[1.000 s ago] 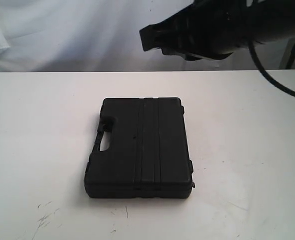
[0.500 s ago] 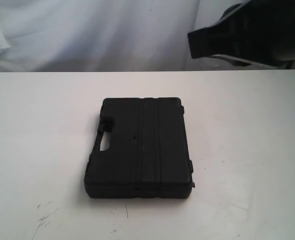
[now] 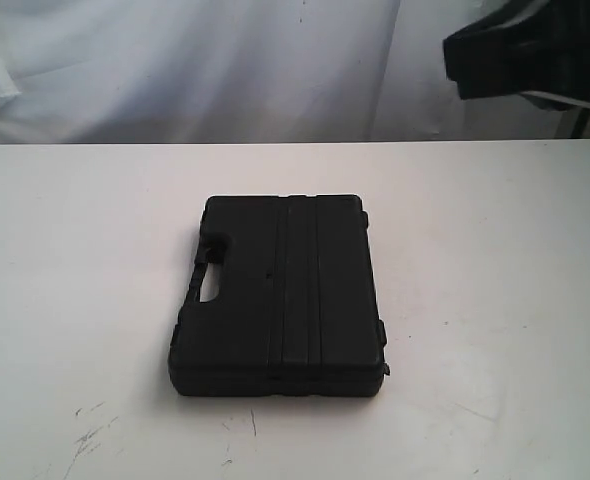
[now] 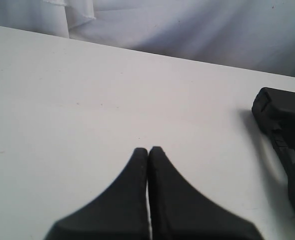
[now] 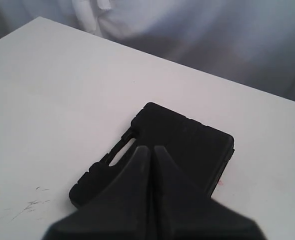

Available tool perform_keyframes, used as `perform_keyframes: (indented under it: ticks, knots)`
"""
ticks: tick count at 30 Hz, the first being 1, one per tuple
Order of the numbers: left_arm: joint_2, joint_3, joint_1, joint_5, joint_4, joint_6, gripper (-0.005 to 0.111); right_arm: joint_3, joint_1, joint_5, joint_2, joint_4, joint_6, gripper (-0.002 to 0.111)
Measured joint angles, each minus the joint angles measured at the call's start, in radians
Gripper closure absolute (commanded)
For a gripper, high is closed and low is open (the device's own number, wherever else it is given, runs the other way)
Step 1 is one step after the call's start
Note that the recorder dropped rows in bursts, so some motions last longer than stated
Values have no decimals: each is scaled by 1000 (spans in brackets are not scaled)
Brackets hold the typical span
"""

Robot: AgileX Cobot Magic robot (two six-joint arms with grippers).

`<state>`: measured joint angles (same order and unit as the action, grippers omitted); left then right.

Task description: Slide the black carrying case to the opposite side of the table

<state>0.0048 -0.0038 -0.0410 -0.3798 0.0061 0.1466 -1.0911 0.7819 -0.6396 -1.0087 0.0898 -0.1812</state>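
Note:
The black carrying case [image 3: 280, 295] lies flat in the middle of the white table [image 3: 75, 250], its handle cutout facing left. My right arm hangs high at the top right of the exterior view, well clear of the case. In the right wrist view my right gripper [image 5: 149, 148] is shut and empty, raised above the case [image 5: 192, 137]. My left gripper [image 4: 148, 150] is shut with nothing in it, over bare table [image 4: 62, 100]; a corner of the case [image 4: 282, 125] shows off to one side. The left arm is out of the exterior view.
A white cloth backdrop [image 3: 175, 60] hangs behind the table's far edge. Dark scuff marks [image 3: 90, 435] mark the tabletop near its front left. Bare white surface lies on both sides of the case.
My right arm has drawn back to the right and upward, away from above the case. The case has not moved.

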Motion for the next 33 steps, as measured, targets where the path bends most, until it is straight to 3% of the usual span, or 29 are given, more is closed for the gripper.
perform_keyframes:
  ticks: [5,15,19,25,33]
  knots:
    - [0,0,0,0,0,0,107,118,-90,62,111,0,0,108]
    - [0,0,0,0,0,0,107,495,-416,275,445,-10,-2,108]
    - [0,0,0,0,0,0,107,603,-503,332,594,-10,-2,108]
    - [0,0,0,0,0,0,107,718,-582,350,773,6,-2,108]
    - [0,0,0,0,0,0,107,793,-601,346,860,21,50,108]
